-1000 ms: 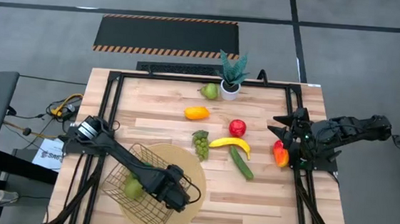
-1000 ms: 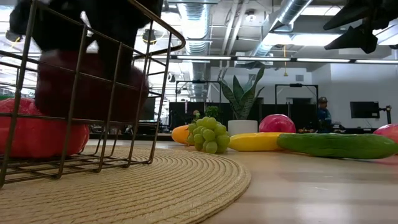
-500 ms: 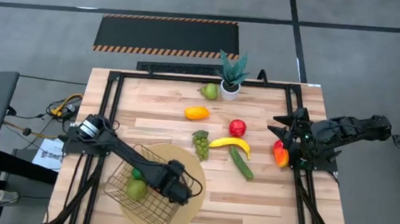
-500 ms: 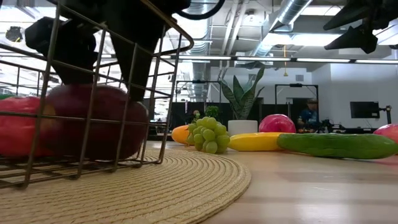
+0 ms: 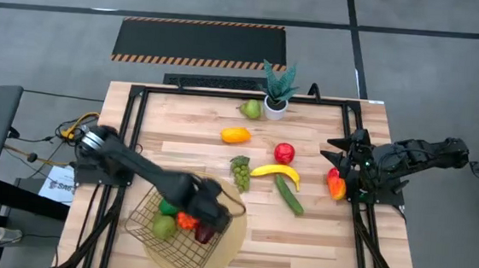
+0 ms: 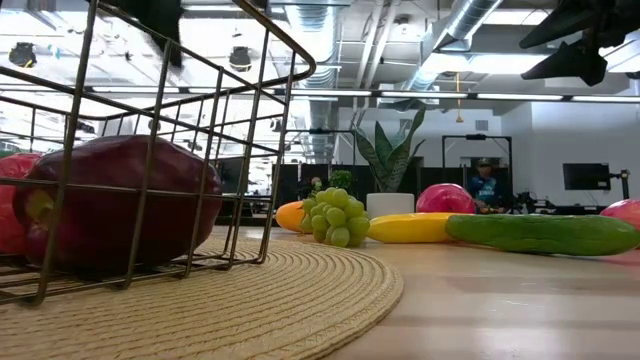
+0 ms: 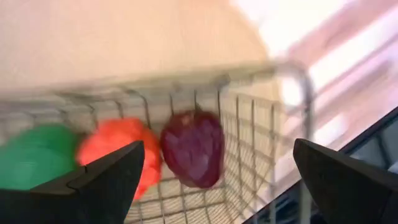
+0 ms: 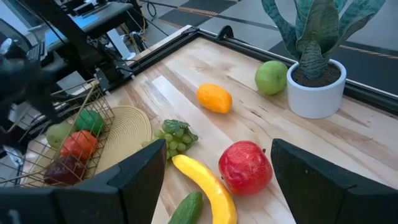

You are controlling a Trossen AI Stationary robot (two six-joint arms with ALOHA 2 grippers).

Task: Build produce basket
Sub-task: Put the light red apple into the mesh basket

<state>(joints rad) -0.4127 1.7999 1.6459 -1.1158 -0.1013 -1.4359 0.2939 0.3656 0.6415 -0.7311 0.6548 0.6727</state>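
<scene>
Left gripper (image 5: 208,207), jaws apart and empty, over basket (image 5: 142,231). Grapes (image 5: 240,172) lie just beyond it; probably left's reach. Right gripper (image 5: 345,170) also spread.

- Left hand (image 5: 205,207): lifted from low inside the basket (image 5: 148,230) toward its 1 o'clock rim; fingers now spread wide.
- Dark red fruit (image 5: 204,233): released, now resting in the basket beside an orange-red piece (image 5: 185,221).

Place: robotics lab or workshop.
Ceiling: exposed silver ventilation ducts (image 6: 470,25) and strip lights.
Floor: grey concrete with a black hazard-striped mat (image 5: 199,43).
Bench: pale wooden table (image 5: 195,152) framed by black metal rails.
</scene>
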